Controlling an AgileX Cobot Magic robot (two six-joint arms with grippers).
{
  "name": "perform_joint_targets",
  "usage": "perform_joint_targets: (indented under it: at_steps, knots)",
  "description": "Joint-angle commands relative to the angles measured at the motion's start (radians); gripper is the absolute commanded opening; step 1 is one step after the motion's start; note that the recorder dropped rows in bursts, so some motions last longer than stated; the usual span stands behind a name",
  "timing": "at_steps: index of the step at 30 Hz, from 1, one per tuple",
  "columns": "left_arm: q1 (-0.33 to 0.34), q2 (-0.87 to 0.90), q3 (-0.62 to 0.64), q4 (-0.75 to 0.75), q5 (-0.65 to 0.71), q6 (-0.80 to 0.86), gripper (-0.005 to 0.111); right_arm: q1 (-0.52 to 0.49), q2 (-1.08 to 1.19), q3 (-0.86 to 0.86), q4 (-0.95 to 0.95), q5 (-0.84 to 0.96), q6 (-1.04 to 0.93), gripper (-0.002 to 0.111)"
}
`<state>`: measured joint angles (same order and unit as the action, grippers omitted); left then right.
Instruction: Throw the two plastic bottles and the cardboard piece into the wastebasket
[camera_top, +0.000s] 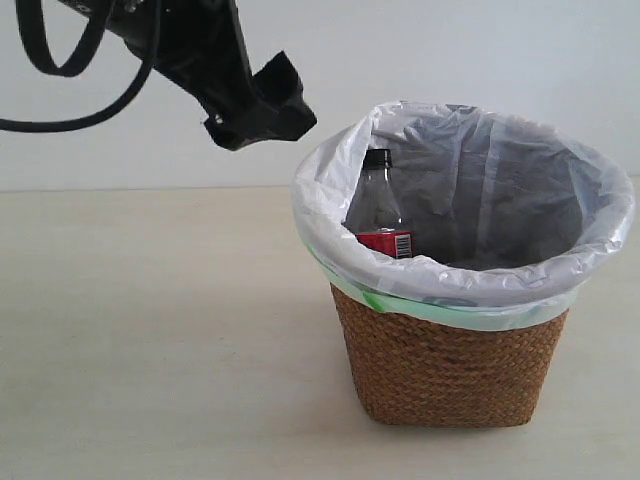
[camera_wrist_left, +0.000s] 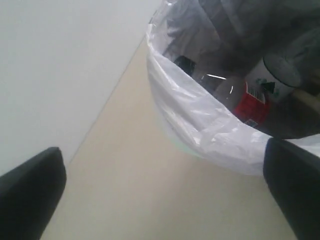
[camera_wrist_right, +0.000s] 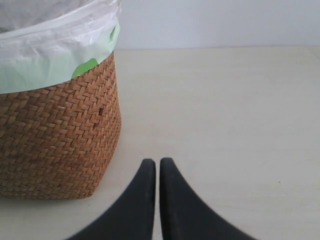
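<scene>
The wastebasket (camera_top: 450, 360), brown wicker with a white bag liner, stands right of centre on the table. Inside it leans the black-capped bottle with the red label (camera_top: 380, 205), also seen in the left wrist view (camera_wrist_left: 250, 100). Beside it in the basket lies a white-and-green labelled bottle (camera_wrist_left: 272, 80), with a beige edge (camera_wrist_left: 307, 95) that may be the cardboard piece. My left gripper (camera_top: 262, 112) hangs open and empty just outside the basket's left rim (camera_wrist_left: 200, 125). My right gripper (camera_wrist_right: 157, 162) is shut on nothing, well above the table, away from the basket.
The beige table top (camera_top: 150, 330) stretches to the left and front of the basket. A plain white wall (camera_top: 480, 50) stands behind. Black cables (camera_top: 60, 70) loop off the left arm at the upper left.
</scene>
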<state>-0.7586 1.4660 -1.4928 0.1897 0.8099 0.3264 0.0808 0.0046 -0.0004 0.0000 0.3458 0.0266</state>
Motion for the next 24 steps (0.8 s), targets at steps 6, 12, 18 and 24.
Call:
perform_joint_targets:
  at_steps: [6, 12, 18, 24]
  knots:
    - [0.346, -0.075, 0.117, -0.147, 0.034, -0.137, 0.107, -0.006, -0.005, 0.000, -0.006, -0.005, -0.004, 0.000]
    - [0.455, -0.075, 0.152, -0.152, 0.045, -0.159, 0.107, -0.006, -0.005, 0.000, -0.006, -0.005, -0.004, 0.000]
    - [0.481, -0.087, 0.153, -0.220, 0.046, -0.159, 0.088, -0.006, -0.005, 0.000, -0.006, -0.005, -0.004, 0.000]
    - [0.481, -0.118, 0.153, -0.212, 0.053, -0.197, 0.005, -0.006, -0.005, 0.000, -0.006, -0.005, -0.004, 0.000]
